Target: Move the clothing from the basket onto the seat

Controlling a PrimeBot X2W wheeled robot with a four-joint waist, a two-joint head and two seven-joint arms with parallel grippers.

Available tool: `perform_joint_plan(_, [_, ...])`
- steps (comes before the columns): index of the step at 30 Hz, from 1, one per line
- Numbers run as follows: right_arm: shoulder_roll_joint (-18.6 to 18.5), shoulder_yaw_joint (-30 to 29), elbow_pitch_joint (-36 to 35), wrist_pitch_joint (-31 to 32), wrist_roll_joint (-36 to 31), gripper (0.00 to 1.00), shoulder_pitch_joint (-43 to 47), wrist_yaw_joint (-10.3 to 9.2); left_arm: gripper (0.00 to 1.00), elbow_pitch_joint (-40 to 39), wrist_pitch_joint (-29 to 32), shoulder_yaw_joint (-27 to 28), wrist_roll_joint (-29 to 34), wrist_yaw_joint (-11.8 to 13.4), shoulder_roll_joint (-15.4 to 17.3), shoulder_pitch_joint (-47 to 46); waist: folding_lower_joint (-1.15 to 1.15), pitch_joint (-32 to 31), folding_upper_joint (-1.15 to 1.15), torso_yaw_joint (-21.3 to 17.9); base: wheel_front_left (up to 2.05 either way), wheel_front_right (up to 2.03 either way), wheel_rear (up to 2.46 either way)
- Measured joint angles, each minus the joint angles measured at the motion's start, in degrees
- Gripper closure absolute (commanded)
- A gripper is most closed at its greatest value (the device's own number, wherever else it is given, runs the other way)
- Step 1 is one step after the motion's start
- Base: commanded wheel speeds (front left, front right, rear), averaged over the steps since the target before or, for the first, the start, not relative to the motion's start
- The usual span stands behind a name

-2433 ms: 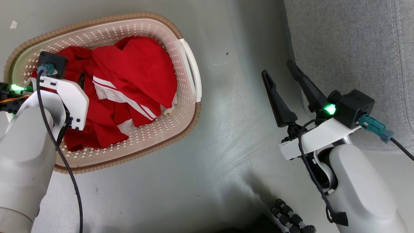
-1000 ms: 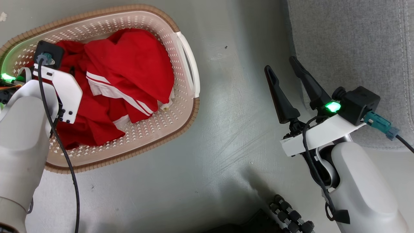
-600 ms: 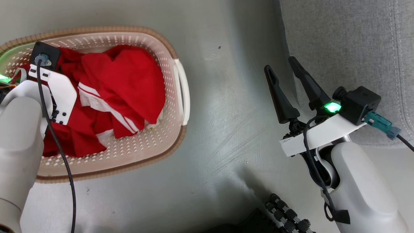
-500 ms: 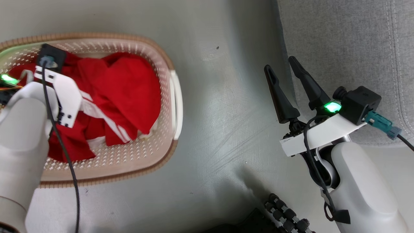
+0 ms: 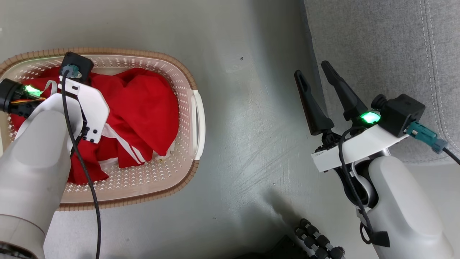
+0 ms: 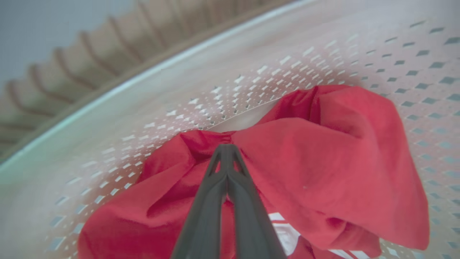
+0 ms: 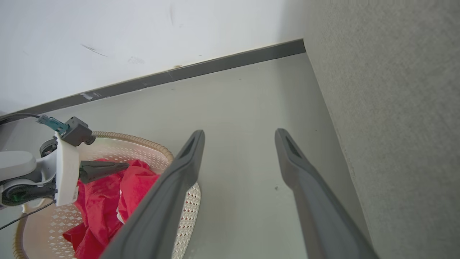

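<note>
- Left fingers closed, pinching the clothing inside the basket.
- Right fingers spread, empty (nearer the seat).
- The seat lies rightward of the held fold.

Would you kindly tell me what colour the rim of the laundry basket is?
Brown, woven-look rim on the cream laundry basket, clearest in the head view.

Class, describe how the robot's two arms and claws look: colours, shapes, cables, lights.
Each arm has a smooth pale grey forearm shell and a flat white wrist plate. On it sit a black cube camera with a teal plug, a black cable and a green light. The right claw and left claw have two long, tapering dark grey fingers each.
</note>
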Motion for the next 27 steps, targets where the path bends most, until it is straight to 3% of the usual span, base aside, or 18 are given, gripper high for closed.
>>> perform_joint_plan(27, [0.0, -2.7, 3.75, -0.01, -4.21, 0.0, -1.19, 0.0, 1.0, -3.15, -11.73, 5.63, -8.58, -1.78, -5.59, 7.26, 0.0, -7.86, 0.0, 4.79, 0.0, 0.0, 0.0])
